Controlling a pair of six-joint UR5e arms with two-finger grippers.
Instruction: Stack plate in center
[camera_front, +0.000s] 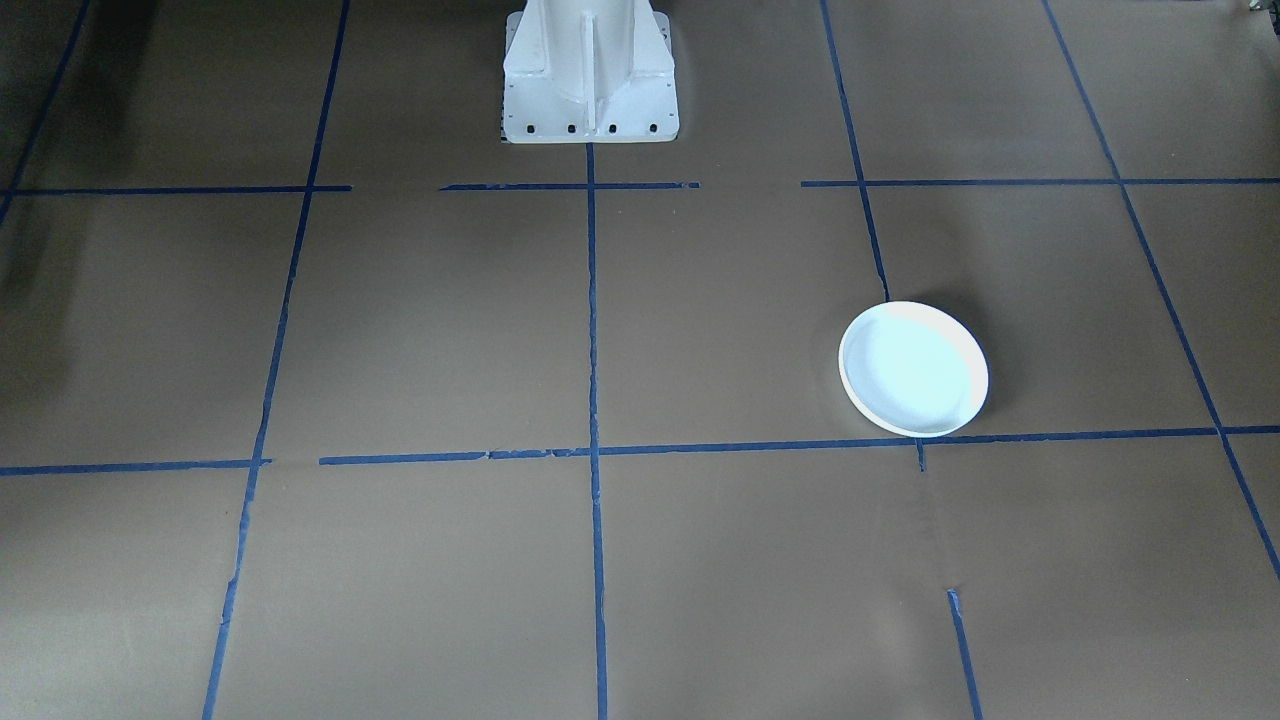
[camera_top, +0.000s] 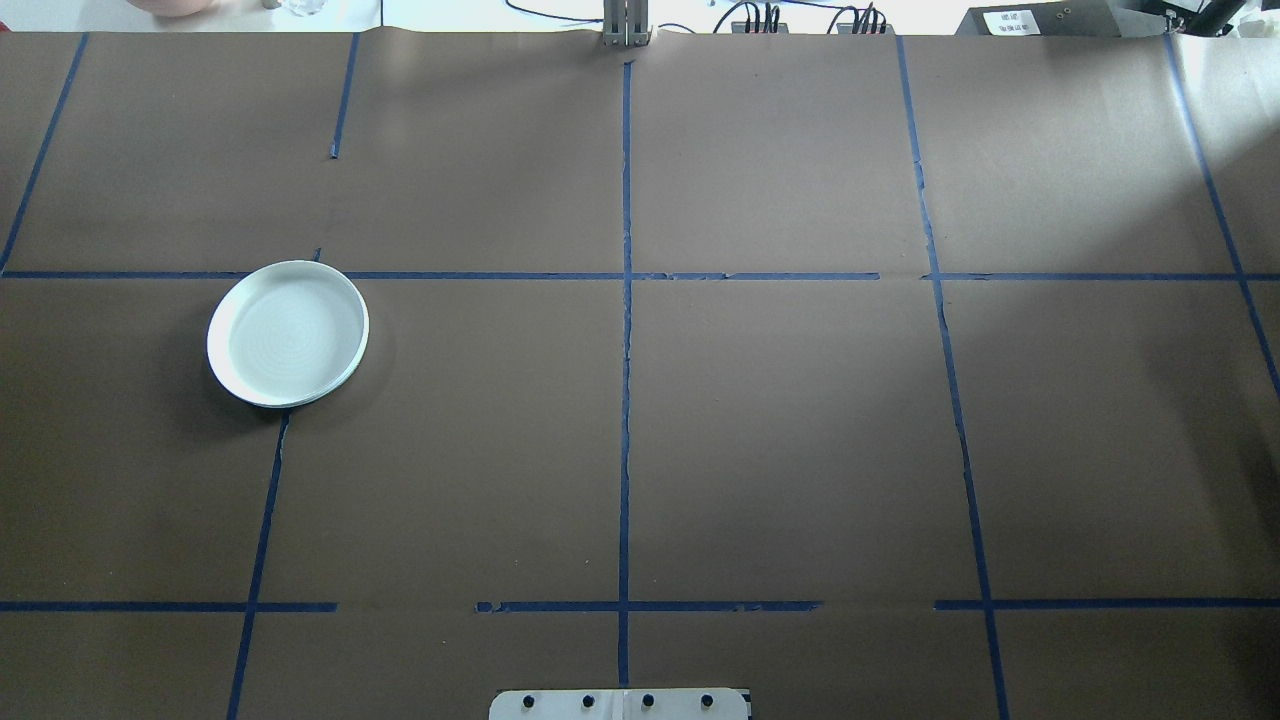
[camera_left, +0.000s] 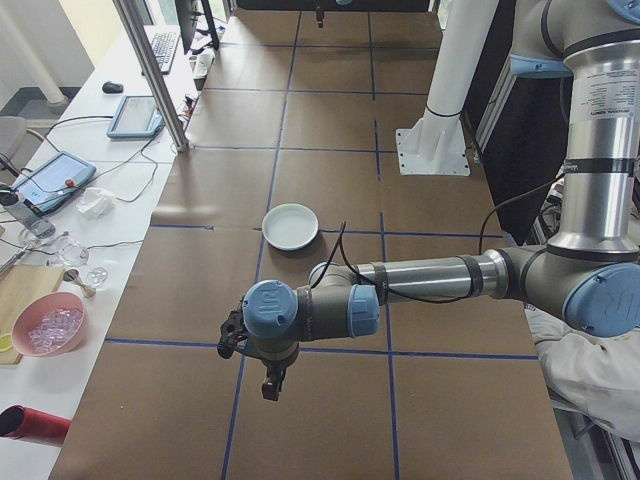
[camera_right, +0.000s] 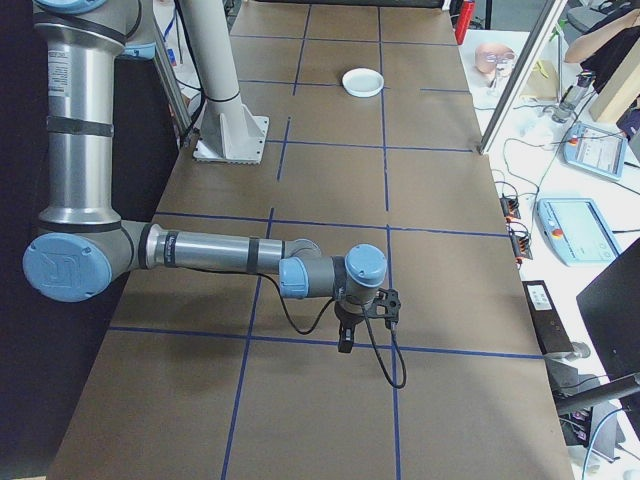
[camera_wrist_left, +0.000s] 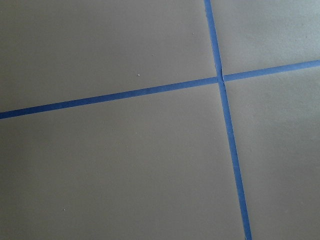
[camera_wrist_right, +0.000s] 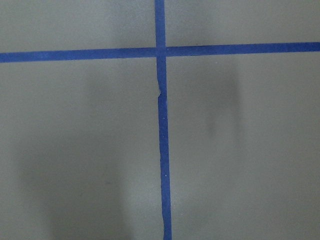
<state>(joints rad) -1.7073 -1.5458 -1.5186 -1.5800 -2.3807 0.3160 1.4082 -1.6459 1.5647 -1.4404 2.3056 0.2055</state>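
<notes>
Plate (camera_top: 288, 334): a round shallow dish, pale blue-grey inside with faint rings and a raised white rim, flat on the worktop (camera_top: 780, 440) on the robot's left side; its far edge meets a crossing of blue tape lines (camera_top: 626, 400).
Plate's surroundings: bare brown paper on every side, nothing touching the rim; the middle of the worktop is well apart from it.
Left gripper (camera_left: 271, 385): hangs pointing down above the worktop near its left end, well apart from the plate; seen only from the side, so I cannot tell how its jaws stand.
Right gripper (camera_right: 346, 338): hangs pointing down over a tape line near the right end, far from the plate; I cannot tell how its jaws stand either.
Wrist views: only brown paper and crossing tape lines below each arm.
Far edge: cables and a dark box (camera_top: 1060, 17) beyond the paper.
</notes>
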